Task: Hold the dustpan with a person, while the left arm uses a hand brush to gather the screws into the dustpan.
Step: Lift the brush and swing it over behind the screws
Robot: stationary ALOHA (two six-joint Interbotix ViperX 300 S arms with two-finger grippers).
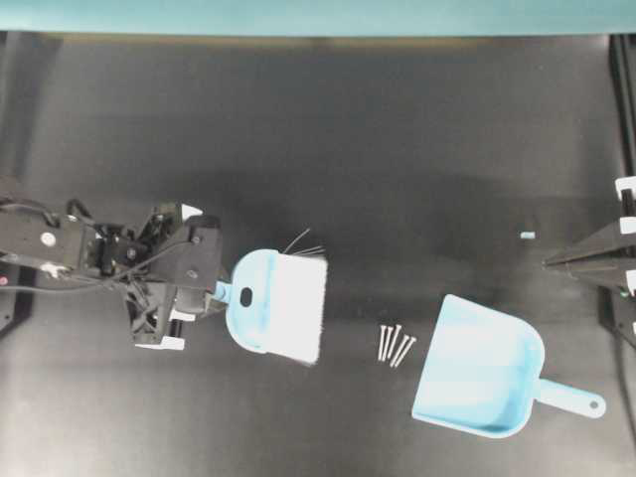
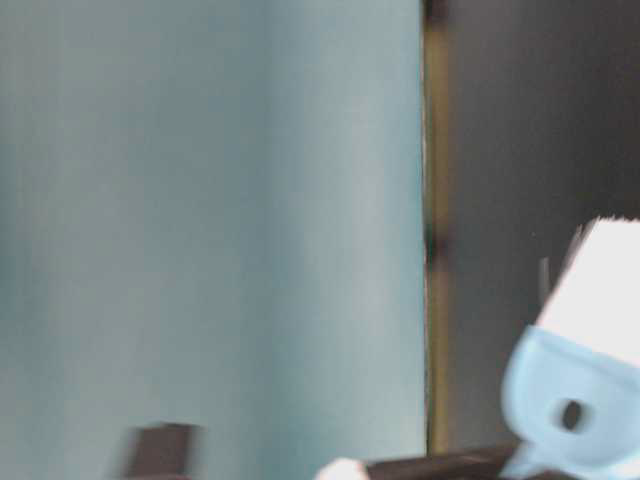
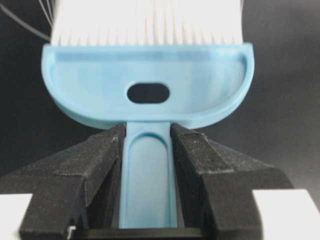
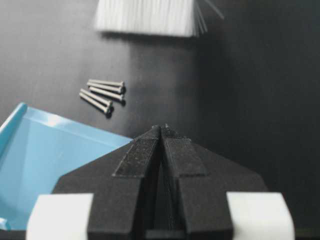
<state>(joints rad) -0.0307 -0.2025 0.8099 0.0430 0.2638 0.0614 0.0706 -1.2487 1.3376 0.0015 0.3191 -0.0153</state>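
The light blue hand brush (image 1: pixel 273 303) is held above the black table, its pale bristles pointing right. My left gripper (image 1: pixel 214 290) is shut on its slim handle; in the left wrist view both fingers (image 3: pixel 100 155) press the handle's sides just behind the brush (image 3: pixel 100 85) head. Several thin silver screws (image 1: pixel 395 345) lie side by side between the bristles and the dustpan (image 1: pixel 487 373), whose wide mouth faces them. My right gripper (image 1: pixel 552 261) is shut and empty above the dustpan, off its far side. From its wrist I see the screws (image 4: pixel 102 92) and the dustpan (image 4: pixel 50 160). No person is in view.
A small light blue scrap (image 1: pixel 528 236) lies on the table near the right gripper. A teal wall (image 1: pixel 318 15) runs along the far edge. The table-level view shows that wall and the brush (image 2: pixel 575 390) at lower right.
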